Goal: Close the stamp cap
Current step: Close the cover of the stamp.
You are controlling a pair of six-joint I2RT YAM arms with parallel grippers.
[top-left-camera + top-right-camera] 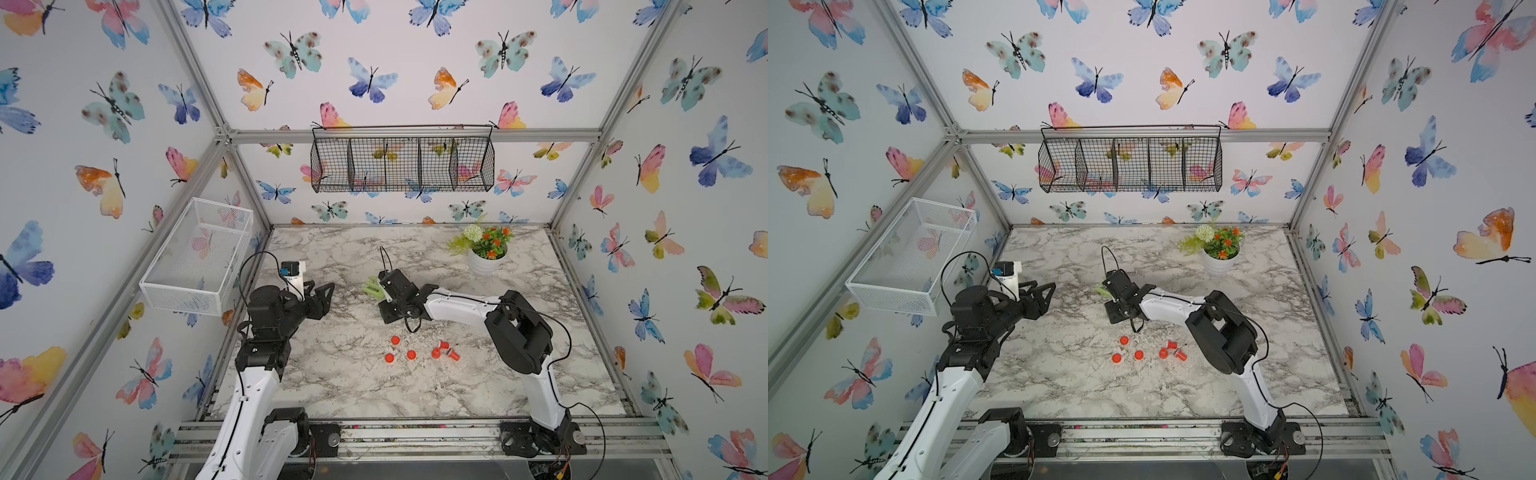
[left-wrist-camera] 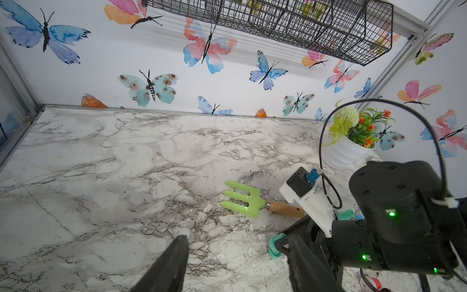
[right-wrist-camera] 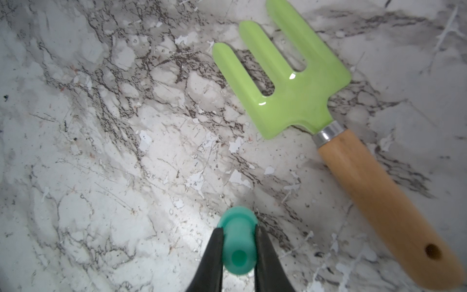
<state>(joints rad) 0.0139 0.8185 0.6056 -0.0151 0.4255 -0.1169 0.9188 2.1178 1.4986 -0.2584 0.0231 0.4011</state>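
Teal plastic sat between the right jaws. They were pinched tight on one teal stamp (image 3: 237, 252), its flared end pointing down at the marble-patterned table (image 1: 415, 390). The stamp was near the table's middle, just beside a garden fork (image 3: 290, 83). Whether it touched the table could not be told. The left jaws were spread wide over bare table on the left side, well apart from the stamp.

Counted, there was one teal stamp in the grip and six small red stamp pieces (image 1: 411, 354). The red pieces lay in a loose cluster on the table, nearer the front edge. There was one fork, with three green tines and a wooden handle, and two arms, the left arm (image 1: 249, 386) and the right arm (image 1: 457, 301).

One black wire basket (image 1: 402, 164), divided into compartments, hung on the back wall with butterfly wallpaper showing through its mesh. One white mesh basket (image 1: 183, 297) hung on the left wall. One white pot (image 1: 484, 266) at the back right held greenery with orange flowers and a pale round bloom.

In both top views the teal stamp was hidden under the right wrist, and only the fork's tines poked out. The red pieces were three round caps and three bodies. In the left wrist view a second teal shape (image 2: 346, 215) showed behind the right wrist's camera mount, too covered to name.
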